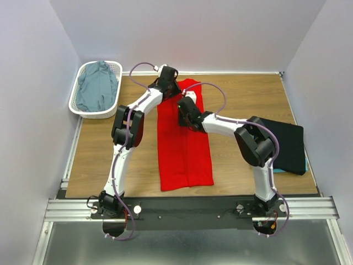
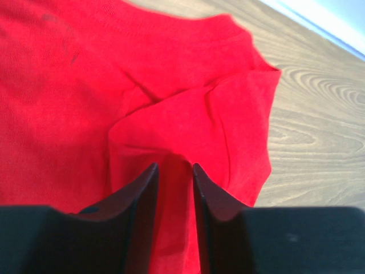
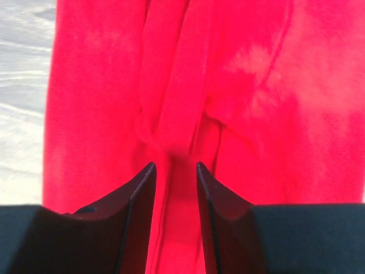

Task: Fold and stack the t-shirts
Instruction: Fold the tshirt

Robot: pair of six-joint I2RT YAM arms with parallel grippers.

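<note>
1. Desk (image 1: 242, 94) of brown wood carries all the things, and both arms stand at its near edge.
2. The red t-shirt (image 1: 185, 149) lies flat in the middle of the desk as one long narrow strip, its sides already folded in and its collar end at the far side.
3. The left arm (image 1: 124, 124) reaches to the collar end and the right arm (image 1: 253, 141) to the upper middle of the strip. The jaws of each are spread a little, with red cloth showing in the gap and not pinched, as far as I can see.
4. The white basket (image 1: 77, 105) at the far left holds the grey-blue t-shirt (image 1: 98, 85), not folded.
5. The black t-shirt (image 1: 289, 143) lies folded at the right edge, on top of the teal t-shirt (image 1: 279, 171), of which only a thin edge shows.
6. The sleeve (image 2: 228, 114) lies tucked over the body of the red shirt.
7. I judge that the lengthwise fold is done. The next move calls for a grip on one end, to bring it over to the other end, and then a move to the stack on the right.
</note>
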